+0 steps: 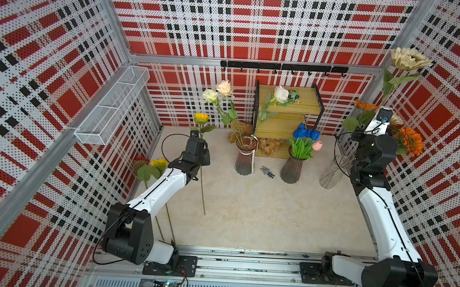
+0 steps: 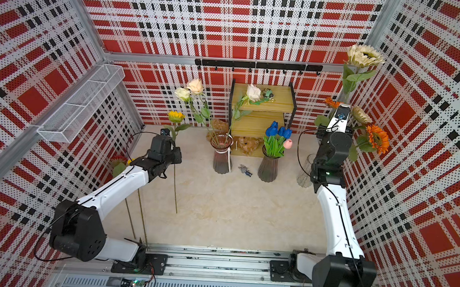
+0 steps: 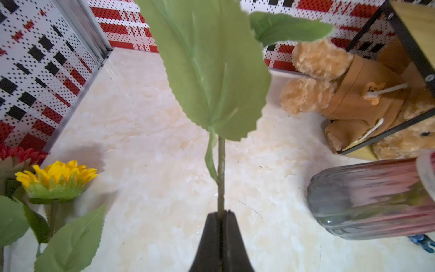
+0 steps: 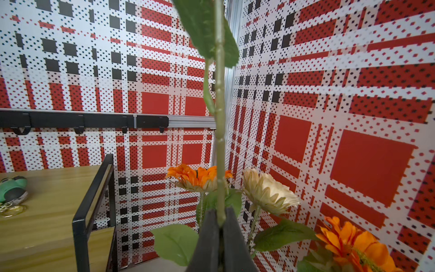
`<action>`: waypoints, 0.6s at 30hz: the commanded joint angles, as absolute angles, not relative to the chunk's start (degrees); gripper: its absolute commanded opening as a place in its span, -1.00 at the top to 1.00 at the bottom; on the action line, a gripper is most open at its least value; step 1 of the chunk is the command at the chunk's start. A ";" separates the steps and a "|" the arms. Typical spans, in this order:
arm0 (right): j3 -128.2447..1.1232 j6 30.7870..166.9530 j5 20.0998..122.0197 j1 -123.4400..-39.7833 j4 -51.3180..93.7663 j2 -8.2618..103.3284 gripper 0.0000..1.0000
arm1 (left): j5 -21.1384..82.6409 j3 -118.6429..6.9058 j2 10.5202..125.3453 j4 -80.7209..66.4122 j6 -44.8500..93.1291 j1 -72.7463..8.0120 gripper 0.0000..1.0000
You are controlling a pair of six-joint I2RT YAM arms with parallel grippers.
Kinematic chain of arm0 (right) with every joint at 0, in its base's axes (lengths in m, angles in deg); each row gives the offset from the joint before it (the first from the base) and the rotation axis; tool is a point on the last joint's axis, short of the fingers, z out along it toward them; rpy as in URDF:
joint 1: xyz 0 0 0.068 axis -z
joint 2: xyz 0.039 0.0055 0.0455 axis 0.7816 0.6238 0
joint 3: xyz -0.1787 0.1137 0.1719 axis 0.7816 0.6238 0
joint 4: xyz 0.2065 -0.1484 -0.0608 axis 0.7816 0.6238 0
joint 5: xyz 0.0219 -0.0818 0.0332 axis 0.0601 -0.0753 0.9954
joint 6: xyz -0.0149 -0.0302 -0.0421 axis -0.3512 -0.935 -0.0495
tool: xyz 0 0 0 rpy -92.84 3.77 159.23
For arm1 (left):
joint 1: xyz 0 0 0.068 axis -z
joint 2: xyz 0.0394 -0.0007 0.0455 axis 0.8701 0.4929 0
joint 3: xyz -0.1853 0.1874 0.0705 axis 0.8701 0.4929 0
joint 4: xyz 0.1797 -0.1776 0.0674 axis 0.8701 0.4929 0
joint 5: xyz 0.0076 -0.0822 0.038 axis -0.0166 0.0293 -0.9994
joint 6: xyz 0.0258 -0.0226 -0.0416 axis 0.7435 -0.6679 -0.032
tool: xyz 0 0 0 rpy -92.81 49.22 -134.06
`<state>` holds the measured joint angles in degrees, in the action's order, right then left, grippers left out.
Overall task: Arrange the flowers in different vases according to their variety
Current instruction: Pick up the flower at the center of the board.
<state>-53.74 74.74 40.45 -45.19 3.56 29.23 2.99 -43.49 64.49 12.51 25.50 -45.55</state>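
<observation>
Left fingers (image 3: pixel 226 226) were shut tight on stem of yellow sunflower (image 1: pixel 201 118), held upright over bench (image 1: pixel 260 211) nr left wall. Right fingers (image 4: pixel 229 226) clamped stem of cream sunflower (image 1: pixel 409 58), head high in rt back corner; clear vase (image 1: pixel 332 173) stood below, partly hidden by arm. Roses (image 1: pixel 224 87) stood in pink vase (image 1: pixel 245 158), tulips (image 1: pixel 303 133) in grey-purple vase (image 1: pixel 292 168) beside it.
</observation>
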 commanded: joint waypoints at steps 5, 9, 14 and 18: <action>-51.96 78.62 44.41 -43.49 -0.68 33.00 1.00 | 0.99 -42.65 57.49 13.39 23.18 -45.85 1.00; -49.99 80.46 44.93 -43.39 -1.63 33.46 1.00 | 0.63 -42.89 56.41 14.38 22.99 -45.86 1.00; -45.89 81.71 44.56 -43.30 -3.63 33.46 1.00 | -0.19 -42.03 54.09 14.77 23.24 -45.82 1.00; -44.23 82.62 44.03 -43.20 -4.05 33.59 1.00 | -0.73 -41.43 52.80 15.14 23.64 -45.83 1.00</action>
<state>-44.37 80.95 44.10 -43.88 -1.42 33.56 0.44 -42.14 54.72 14.90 23.51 -45.55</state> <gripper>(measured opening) 0.087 0.050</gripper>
